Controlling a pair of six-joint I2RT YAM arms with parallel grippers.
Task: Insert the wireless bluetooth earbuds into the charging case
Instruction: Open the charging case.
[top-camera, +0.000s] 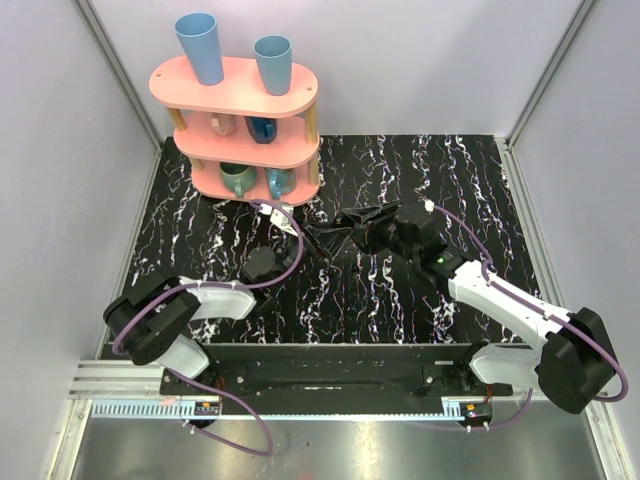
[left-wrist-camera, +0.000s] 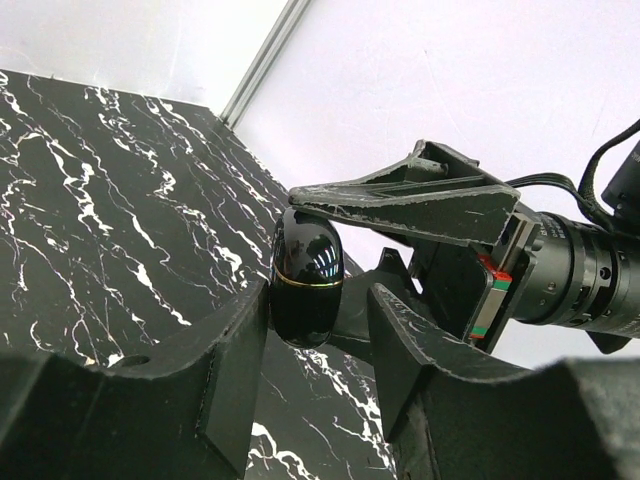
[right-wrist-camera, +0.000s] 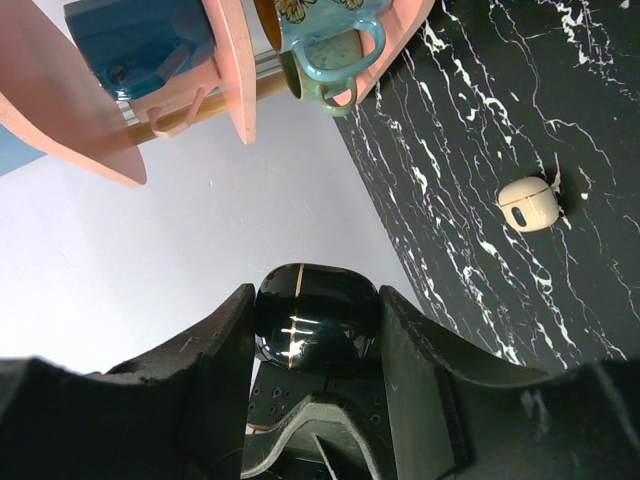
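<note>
The charging case (right-wrist-camera: 316, 325) is black and glossy with a thin gold seam, and its lid is closed. My right gripper (right-wrist-camera: 315, 300) is shut on it and holds it above the marble table (top-camera: 400, 300). In the left wrist view the charging case (left-wrist-camera: 307, 272) hangs at the tips of my left gripper (left-wrist-camera: 318, 300), which is open. Its left finger (left-wrist-camera: 235, 350) lies against the case, and a gap separates the case from the other finger. The right gripper's fingers (left-wrist-camera: 400, 195) reach in from the right. A second, cream-white charging case lies on the table. Both grippers (top-camera: 318, 236) meet mid-table.
A pink three-tier shelf (top-camera: 240, 100) stands at the back left with mugs (top-camera: 238, 178) on its lower tiers and two blue cups (top-camera: 200, 48) on top. White walls enclose the table on three sides.
</note>
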